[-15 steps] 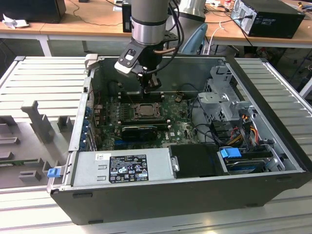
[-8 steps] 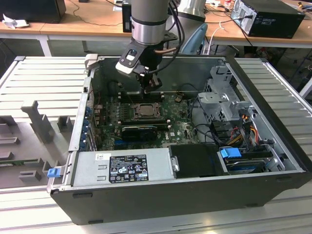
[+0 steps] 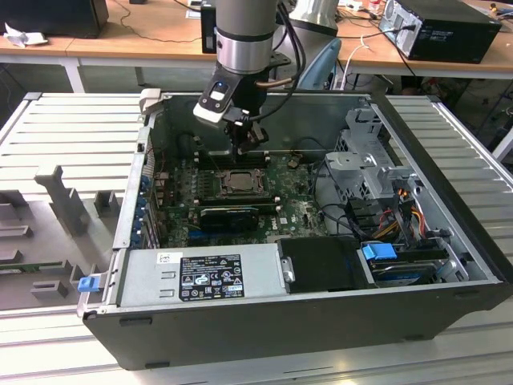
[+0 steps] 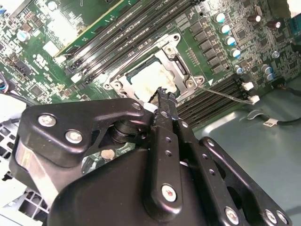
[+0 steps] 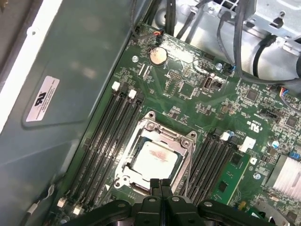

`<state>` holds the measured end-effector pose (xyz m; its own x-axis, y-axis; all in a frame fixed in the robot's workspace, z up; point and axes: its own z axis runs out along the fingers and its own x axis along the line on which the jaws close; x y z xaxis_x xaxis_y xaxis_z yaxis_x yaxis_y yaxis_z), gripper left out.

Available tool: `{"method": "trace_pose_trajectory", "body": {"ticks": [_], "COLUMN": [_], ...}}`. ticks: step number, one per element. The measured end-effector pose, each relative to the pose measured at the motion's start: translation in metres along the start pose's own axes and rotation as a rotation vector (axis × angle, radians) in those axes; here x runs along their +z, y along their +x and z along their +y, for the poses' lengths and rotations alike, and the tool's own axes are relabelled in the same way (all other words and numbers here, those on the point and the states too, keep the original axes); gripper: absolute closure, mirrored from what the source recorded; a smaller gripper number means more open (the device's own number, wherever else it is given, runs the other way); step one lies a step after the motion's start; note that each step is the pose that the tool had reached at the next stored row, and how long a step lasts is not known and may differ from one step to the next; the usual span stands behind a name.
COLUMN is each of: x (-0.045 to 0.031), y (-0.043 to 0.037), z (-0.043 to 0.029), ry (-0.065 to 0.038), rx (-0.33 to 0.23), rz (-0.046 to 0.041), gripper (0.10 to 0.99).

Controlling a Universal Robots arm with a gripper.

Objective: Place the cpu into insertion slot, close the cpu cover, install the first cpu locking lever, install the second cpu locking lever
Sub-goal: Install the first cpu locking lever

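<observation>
- Ribbed metal table (image 3: 64, 128) with wooden desks behind it. The open computer case (image 3: 449, 200) lies across the middle of the exterior view, with the arm coming down from the top centre.
- I see the gripper (image 3: 244, 144) just above the motherboard in the upper middle of the exterior view, right over the insertion slot (image 5: 121, 179).
- The jaws are pressed together in both wrist views. I see nothing pinched between them, and the tips hang at the socket's edge – I cannot tell whether they touch it.
- The cpu (image 5: 155, 157) is already in the socket, lying flat. Its pale metal top shows through the window, with a reddish smear on it.
- The cpu cover (image 5: 165, 133) looks folded down around the chip, framing it on all sides, so I judge the first two steps done.
- The levers are less certain. In the second wrist view a thin metal rod (image 4: 223, 92) – a locking lever, I think – runs out from a socket corner across the memory slots (image 5: 108, 127) rather than tucked along the frame.
- I read that lever as not yet latched, and I cannot judge the other one from here.
</observation>
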<state>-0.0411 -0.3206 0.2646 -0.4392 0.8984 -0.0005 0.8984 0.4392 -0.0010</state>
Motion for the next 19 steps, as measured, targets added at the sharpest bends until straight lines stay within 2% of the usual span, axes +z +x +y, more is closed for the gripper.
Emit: {"method": "trace_pose_trajectory", "body": {"ticks": [19], "x": [0.0], "y": [0.0], "z": [0.0], "ry": [0.001], "rx": [-0.161], "rz": [-0.0035], "gripper": [0.98]}}
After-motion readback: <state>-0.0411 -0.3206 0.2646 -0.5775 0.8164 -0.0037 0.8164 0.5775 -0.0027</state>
